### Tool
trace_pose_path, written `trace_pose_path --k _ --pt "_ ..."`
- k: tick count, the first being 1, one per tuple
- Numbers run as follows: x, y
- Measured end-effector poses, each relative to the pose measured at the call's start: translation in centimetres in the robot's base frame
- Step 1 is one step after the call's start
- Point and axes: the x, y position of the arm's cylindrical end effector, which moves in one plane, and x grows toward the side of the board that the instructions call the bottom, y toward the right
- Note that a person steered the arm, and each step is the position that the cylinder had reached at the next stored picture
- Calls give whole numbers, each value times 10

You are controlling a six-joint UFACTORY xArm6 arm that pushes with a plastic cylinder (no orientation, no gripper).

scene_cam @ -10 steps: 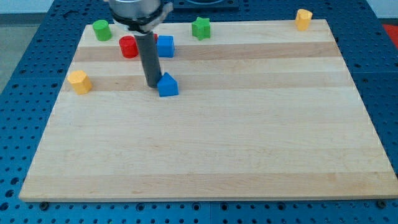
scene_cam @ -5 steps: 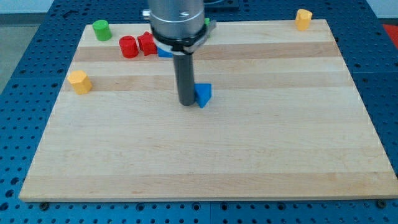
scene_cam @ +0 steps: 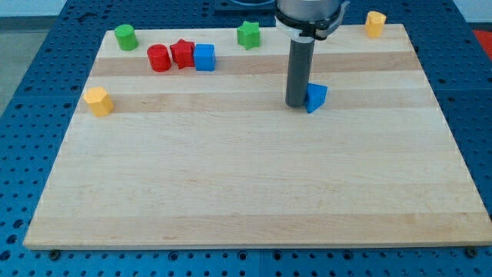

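My tip (scene_cam: 296, 105) rests on the wooden board (scene_cam: 246, 185), right of centre in the upper half. It touches the left side of a blue wedge-shaped block (scene_cam: 316, 97). At the view's upper left stand a red cylinder (scene_cam: 158, 58), a red star block (scene_cam: 182, 53) and a blue cube (scene_cam: 204, 57) in a tight row. A green star block (scene_cam: 248, 35) lies near the top edge, left of the rod.
A green cylinder (scene_cam: 125, 36) sits in the top left corner. A yellow block (scene_cam: 98, 101) stands near the left edge, and another yellow block (scene_cam: 375, 23) in the top right corner. Blue perforated table surrounds the board.
My tip has slid to the view's right across the board, pushing the blue wedge block along with it and slightly up. The other blocks have stayed put.
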Motion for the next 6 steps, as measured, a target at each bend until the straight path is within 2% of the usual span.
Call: trace_pose_path --k 1,5,6 --pt "-3 3" --pt "-2 91" --pt "-2 91"
